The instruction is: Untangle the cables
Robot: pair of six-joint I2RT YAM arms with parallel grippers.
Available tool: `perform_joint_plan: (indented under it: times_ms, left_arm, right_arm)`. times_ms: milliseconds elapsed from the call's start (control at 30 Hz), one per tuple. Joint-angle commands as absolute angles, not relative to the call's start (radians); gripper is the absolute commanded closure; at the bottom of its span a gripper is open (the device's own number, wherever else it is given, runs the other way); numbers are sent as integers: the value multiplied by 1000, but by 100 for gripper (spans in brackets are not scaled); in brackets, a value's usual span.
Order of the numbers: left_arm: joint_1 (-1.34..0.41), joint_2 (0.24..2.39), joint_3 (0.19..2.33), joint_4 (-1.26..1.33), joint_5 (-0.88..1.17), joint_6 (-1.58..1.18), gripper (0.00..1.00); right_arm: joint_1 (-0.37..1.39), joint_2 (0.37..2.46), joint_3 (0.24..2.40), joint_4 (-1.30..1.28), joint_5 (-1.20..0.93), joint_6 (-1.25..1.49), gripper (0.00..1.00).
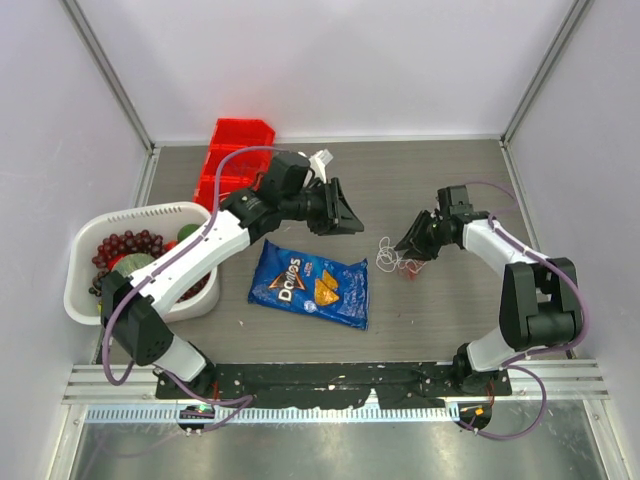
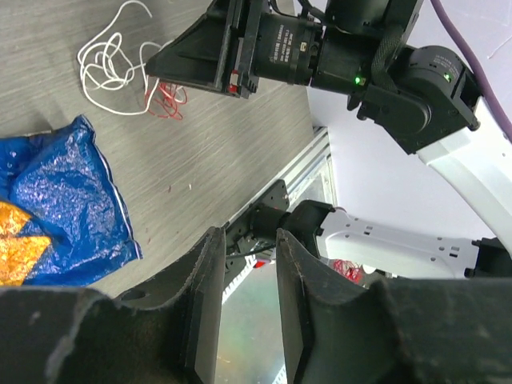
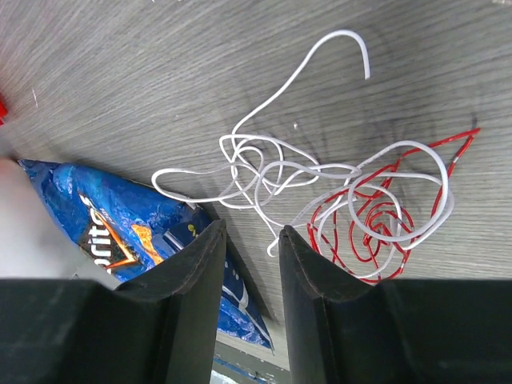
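The fingers point(image 1: 338, 205) of the left gripper point(image 1: 350, 218) show from above as a dark wedge just past the far edge of the blue chip bag point(image 1: 310, 285); how wide they stand cannot be told from this view. The right gripper point(image 1: 410, 250) is near the bag's far corner on the right arm's side. The cables point(image 1: 392, 262), a small tangle of thin white and red cords, lie on the grey table point(image 1: 450, 180) beside that same corner, just under the right gripper's tips. On the bag's other side stands a white basket point(image 1: 130, 212) of fruit, with a red bin point(image 1: 235, 150) farther back.

The left wrist view shows its fingers point(image 2: 204, 304) slightly apart, a narrow gap between them and nothing in it. Beyond them the bag point(image 2: 64, 200) lies on the table, and past its corner are the cables point(image 2: 120, 64), white loops with red ones beside them. The right gripper point(image 2: 160, 66) is right next to the red loops.

In the right wrist view its fingers point(image 3: 188, 296) also stand a little apart, gripping nothing. The white cord point(image 3: 272, 172) and the red cord point(image 3: 376, 224) lie knotted together on the table, the white one's nearest loop almost touching the bag point(image 3: 104, 216).
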State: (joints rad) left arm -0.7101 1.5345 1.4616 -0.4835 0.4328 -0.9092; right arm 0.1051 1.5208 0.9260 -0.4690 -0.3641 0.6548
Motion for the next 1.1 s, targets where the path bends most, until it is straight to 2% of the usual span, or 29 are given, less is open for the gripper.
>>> perform_joint_plan:
  times_ms: [0, 333, 433, 467, 533, 667, 800, 933, 1067]
  left_arm:
    - [-706, 1450, 1428, -413, 466, -936, 66]
    - [-709, 1439, 1413, -399, 457, -946, 65]
    - [-712, 1448, 1420, -399, 459, -943, 64]
    - [-713, 1451, 1425, -400, 462, -940, 64]
    - [-719, 1462, 1443, -413, 462, -925, 63]
    - [-761, 1499, 1526, -518, 401, -824, 60]
    - [-817, 1542, 1597, -574, 333, -724, 56]
    - [-886, 1563, 1623, -535, 278, -634, 45]
    - [-923, 1594, 1652, -508, 256, -520, 42]
  right_arm:
    - [109, 1516, 901, -411, -393, 693, 62]
    - [109, 1477, 855, -405, -370, 683, 59]
    - [109, 1503, 825, -345, -391, 710, 67]
    - [109, 1518, 824, -327, -394, 715, 76]
    - [109, 1525, 837, -327, -400, 727, 87]
    - [109, 1451, 886, -406, -373, 713, 99]
    - [110, 1370, 954, -517, -396, 689, 99]
    - [109, 1304, 1011, -574, -463, 701, 99]
    - [110, 1238, 1074, -604, -523, 736, 99]
